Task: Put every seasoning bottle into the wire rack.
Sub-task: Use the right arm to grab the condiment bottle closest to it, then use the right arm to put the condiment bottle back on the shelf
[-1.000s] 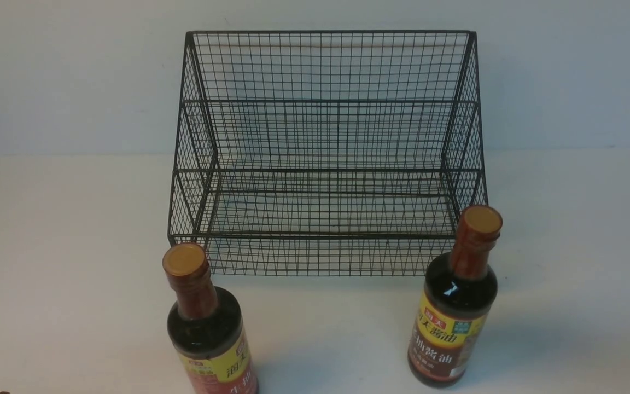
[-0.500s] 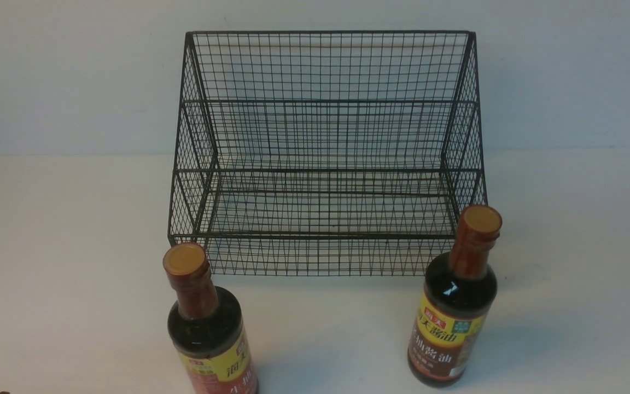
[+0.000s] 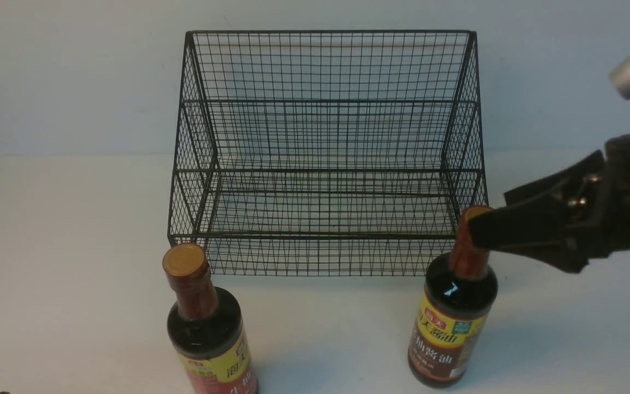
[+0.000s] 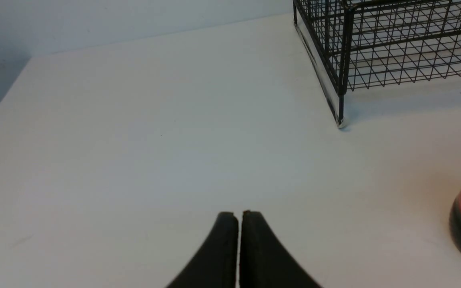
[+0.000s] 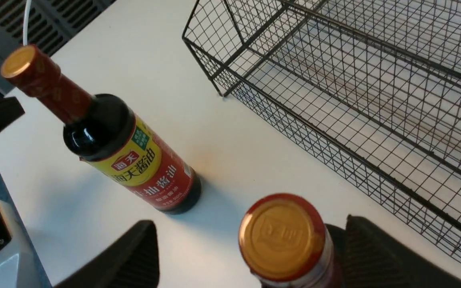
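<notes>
My right gripper (image 3: 489, 213) is spread wide astride the neck of the right bottle (image 3: 453, 323); my left gripper (image 4: 238, 216) is pinched together, empty. The right bottle and the left bottle (image 3: 205, 328) stand just before the wire rack (image 3: 326, 137). I judge them heavy and slick, so I'd clamp just under the cap.

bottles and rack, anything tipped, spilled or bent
Nothing stands out. The left bottle and the right bottle stand upright and capped on the table, no spill near them, and the rack looks straight.
</notes>
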Robot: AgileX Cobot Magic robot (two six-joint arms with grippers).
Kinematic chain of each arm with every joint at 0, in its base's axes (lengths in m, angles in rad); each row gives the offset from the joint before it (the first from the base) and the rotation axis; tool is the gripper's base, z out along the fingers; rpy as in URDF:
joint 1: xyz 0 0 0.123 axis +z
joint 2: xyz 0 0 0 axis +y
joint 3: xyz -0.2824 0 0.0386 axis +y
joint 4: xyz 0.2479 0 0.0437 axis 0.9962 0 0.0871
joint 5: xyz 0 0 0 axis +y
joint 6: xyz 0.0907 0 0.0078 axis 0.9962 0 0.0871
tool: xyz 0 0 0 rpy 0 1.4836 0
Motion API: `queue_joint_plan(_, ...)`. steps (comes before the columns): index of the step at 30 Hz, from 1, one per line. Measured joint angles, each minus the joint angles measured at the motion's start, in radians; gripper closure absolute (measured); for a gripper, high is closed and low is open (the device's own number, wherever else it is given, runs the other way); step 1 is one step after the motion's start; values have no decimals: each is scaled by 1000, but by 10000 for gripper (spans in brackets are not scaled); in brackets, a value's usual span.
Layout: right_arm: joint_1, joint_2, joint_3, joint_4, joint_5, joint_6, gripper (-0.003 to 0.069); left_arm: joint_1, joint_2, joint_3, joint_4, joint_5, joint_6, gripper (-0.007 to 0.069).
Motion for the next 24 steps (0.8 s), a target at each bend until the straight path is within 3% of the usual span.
queue_joint_plan(7,97,73,-12,-109,-83,50,83,0,0,0,0,0,0,629)
queue_joint_plan(12,114,94,-12,-145,-85,53,99,0,0,0,0,0,0,629)
queue_joint_plan(15,115,99,-12,-155,-85,53,151,0,0,0,0,0,1,629)
queue_joint_plan(18,115,100,-12,-170,-87,48,323,0,0,0,0,0,1,629)
queue_joint_plan(19,115,100,-14,-179,-96,41,345,0,0,0,0,0,1,629)
queue_joint_plan(24,115,89,-37,-202,-49,44,364,0,0,0,0,0,1,629)
